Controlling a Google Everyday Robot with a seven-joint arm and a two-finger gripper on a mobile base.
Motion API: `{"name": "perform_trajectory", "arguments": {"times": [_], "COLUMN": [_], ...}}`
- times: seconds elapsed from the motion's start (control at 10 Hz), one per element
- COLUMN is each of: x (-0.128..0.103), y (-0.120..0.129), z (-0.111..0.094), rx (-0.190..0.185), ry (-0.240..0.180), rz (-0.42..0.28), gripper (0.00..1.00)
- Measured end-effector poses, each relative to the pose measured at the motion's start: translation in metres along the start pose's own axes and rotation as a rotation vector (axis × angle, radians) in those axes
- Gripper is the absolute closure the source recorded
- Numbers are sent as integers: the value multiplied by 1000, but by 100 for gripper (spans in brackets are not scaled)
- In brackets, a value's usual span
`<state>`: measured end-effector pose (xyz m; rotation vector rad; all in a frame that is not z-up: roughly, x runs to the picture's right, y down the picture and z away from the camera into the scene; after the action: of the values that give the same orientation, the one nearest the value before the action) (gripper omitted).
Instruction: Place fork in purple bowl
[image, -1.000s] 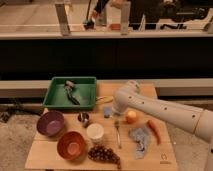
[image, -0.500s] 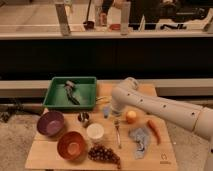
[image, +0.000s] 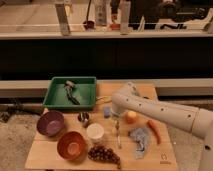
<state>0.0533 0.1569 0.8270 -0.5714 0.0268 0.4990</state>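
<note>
Lying untouched: fork (image: 118, 133) right of the white cup (image: 95, 132)
Pincer (image: 116, 116) just above fork; grip state cannot tell; purple bowl (image: 50, 123) far left

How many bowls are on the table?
2: the purple bowl at the left edge, and an orange bowl in front of it. The hand hangs near the fork, right of both.

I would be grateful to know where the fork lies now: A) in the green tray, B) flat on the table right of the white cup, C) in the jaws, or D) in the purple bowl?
B: the fork lies on the table beside the white cup, below the gripper, outside the purple bowl.
</note>
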Motion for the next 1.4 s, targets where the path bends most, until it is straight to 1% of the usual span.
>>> {"name": "perform_trajectory", "arguments": {"times": [0.1, 0.2, 0.4, 0.5, 0.6, 0.7, 0.8, 0.9, 1.1, 1.2, 1.3, 1.4], "x": [2, 4, 6, 8, 9, 9, 11, 12, 14, 15, 17, 18], "y": [1, 2, 6, 8, 12, 15, 16, 18, 23, 23, 24, 24], "z": [-2, -2, 0, 2, 5, 7, 9, 12, 19, 20, 21, 22], "rx": [21, 27, 23, 19, 12, 5, -9, -30, -74, -81, -61, -33], "ry": [25, 44, 83, 104, 123, 127, 126, 117, 85, 83, 104, 125], "rz": [77, 104, 145, 185, 250, 314, 342, 360, 398, 409, 428, 463], "gripper": [20, 20, 20, 20, 20, 20, 20, 20, 20, 20, 20, 20]}}
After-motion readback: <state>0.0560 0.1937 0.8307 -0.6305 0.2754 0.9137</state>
